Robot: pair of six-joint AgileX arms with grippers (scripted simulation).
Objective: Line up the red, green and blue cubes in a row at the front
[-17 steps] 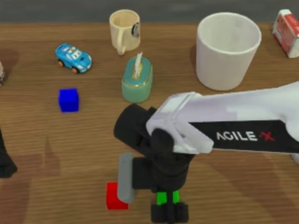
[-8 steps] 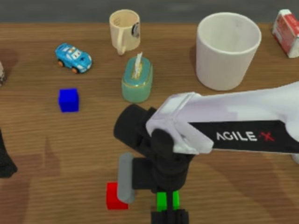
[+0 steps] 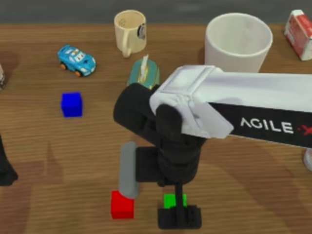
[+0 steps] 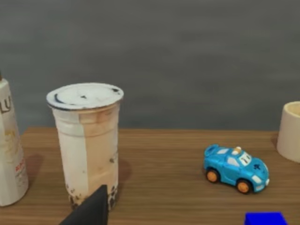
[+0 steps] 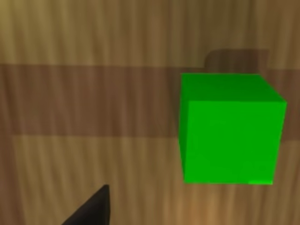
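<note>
Your left arm [image 3: 6,168] sits parked at the table's left edge, one fingertip in view. Blue cube [image 3: 71,104] waits mid-left; red cube [image 3: 122,204] and green cube [image 3: 174,201] sit at the front edge. Right gripper [image 3: 179,218] hovers there, apparently holding nothing; its opening I can't tell. Cubes look light, rigid, slick: pinch flat opposite faces.

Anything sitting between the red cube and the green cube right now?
Nothing: in the top view only bare wood separates the red cube and the green cube at the table's front.
</note>
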